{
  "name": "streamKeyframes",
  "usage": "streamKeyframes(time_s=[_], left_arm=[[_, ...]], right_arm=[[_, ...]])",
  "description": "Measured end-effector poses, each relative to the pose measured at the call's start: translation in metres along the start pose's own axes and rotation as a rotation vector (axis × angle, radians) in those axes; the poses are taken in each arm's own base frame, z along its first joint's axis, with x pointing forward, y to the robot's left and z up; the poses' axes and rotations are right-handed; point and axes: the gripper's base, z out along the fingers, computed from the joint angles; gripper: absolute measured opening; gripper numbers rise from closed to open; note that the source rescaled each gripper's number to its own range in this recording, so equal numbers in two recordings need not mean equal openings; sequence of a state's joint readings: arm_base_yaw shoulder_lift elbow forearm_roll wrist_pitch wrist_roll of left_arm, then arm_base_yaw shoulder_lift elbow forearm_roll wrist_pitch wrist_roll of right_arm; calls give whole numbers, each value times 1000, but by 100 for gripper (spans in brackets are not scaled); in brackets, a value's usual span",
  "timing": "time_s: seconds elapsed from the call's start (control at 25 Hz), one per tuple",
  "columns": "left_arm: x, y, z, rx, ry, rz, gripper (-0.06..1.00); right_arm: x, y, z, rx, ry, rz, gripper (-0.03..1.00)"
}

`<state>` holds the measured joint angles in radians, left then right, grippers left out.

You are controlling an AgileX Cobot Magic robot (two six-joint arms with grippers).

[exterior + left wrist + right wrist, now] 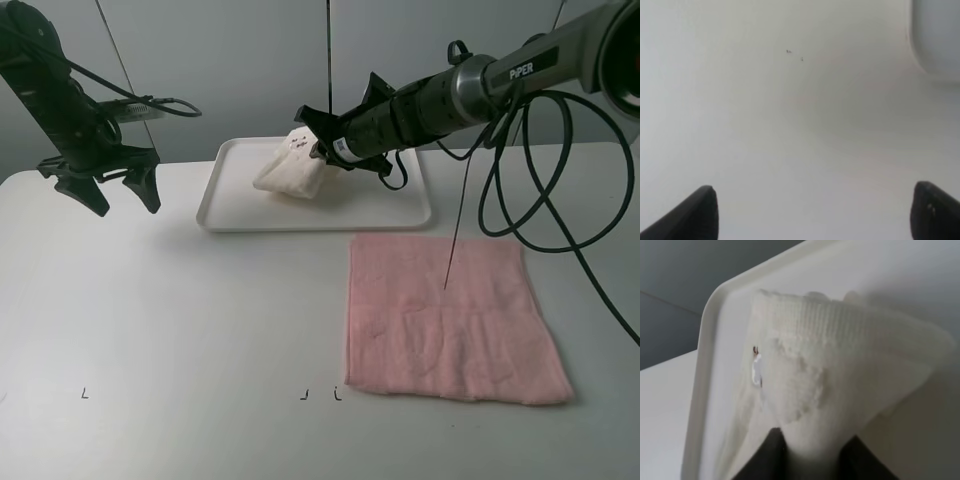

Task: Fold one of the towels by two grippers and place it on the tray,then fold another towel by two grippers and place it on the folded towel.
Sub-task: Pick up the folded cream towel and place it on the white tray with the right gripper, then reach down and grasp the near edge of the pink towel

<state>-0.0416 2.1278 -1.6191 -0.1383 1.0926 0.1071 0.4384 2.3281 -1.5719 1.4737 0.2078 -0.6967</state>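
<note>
cream towel [290,172], bunched rather than flat, lies on the left half of the tray [400,212], which sits at the far middle of the table [170,320]. we see the right gripper [315,142] reaching across from the right, its two fingers [772,455] pinching an upper fold of the cloth so that the cream towel rises to a peak at the jaws. in the right wrist view the cloth narrows between both dark fingers and touches each. a small white label [756,371] shows on the cloth's side. the left gripper [125,200] hangs above the table's far left, well apart from the tray, jaws spread wide and holding nothing. the pink towel [450,315] lies flat and unfolded on the table, just in front of the tray's right half.
</note>
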Motion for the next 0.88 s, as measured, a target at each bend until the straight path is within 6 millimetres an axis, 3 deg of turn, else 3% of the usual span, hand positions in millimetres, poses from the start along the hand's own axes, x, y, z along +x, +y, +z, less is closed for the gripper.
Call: streamKeyframes(time_s=[0.12,0.16,0.2,0.4,0.64,0.88], left_arm=[[0,0,0,0,1,0,99],[0,0,0,0,1,0,99],[0,0,0,0,2,0,99],[1,0,0,1,11,4,99],[3,0,0,4,34,9,99],[4,-4,0,44,39,25,99]], right_arm=[[0,-3,1,14,-9,-1,80],[0,-3,1,18,-12,-4,91],[0,-3,1,22,-13,-17,96],[-7,6,-9,22,-23,-156,100],[-38,23,-46,-11,-69,-297,100],[-68,9,-90,11,33,-330,100]])
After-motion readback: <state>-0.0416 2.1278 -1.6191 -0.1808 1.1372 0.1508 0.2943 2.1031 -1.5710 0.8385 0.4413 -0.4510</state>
